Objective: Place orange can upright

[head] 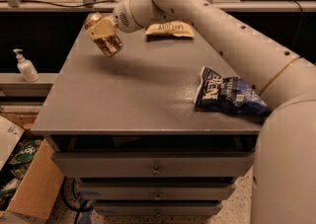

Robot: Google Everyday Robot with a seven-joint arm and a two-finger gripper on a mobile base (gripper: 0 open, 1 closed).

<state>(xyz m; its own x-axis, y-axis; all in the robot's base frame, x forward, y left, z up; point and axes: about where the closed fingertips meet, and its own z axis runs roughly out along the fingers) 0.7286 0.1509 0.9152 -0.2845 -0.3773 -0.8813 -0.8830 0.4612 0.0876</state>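
gripper (100, 29) looks clamped on the tilted orange can (110, 46) above the table (123, 104), and letting go at that lean could send it rolling off the edge.

This looks like a robotics lab or test room, not a home; a plain grey metal counter (143, 102) tops a stack of drawers (156, 167) on a speckled hard floor (238, 207); a pump bottle (25, 66) stands on a low ledge at the left; an open cardboard box (30, 191) of packaging sits beside the drawers; a black cable (54, 5) runs along the glazed rail behind; 2 chip bags, blue (229, 94) and brown (169, 29), lie on the counter; the robot's tool (102, 33) hangs over its far left corner, clamped on the orange can (111, 47).
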